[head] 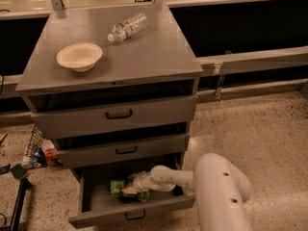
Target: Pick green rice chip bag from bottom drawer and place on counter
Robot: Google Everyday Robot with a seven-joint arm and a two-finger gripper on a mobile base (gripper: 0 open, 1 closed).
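The bottom drawer [96, 211] is pulled open at the foot of the grey cabinet. The green rice chip bag [116, 186] lies inside it, left of the middle. My gripper [131, 188] reaches into the drawer from the right on a white arm [168, 177] and sits right at the bag, covering its right part. The counter [159, 47] is the flat grey top of the cabinet, far above the gripper.
A pale bowl [79, 57] and a clear plastic bottle [127, 27] lie on the counter. The two upper drawers [118, 114] are slightly open. A wire basket with items [37, 150] stands on the floor at the left. A ledge with dark panels [250, 57] runs behind.
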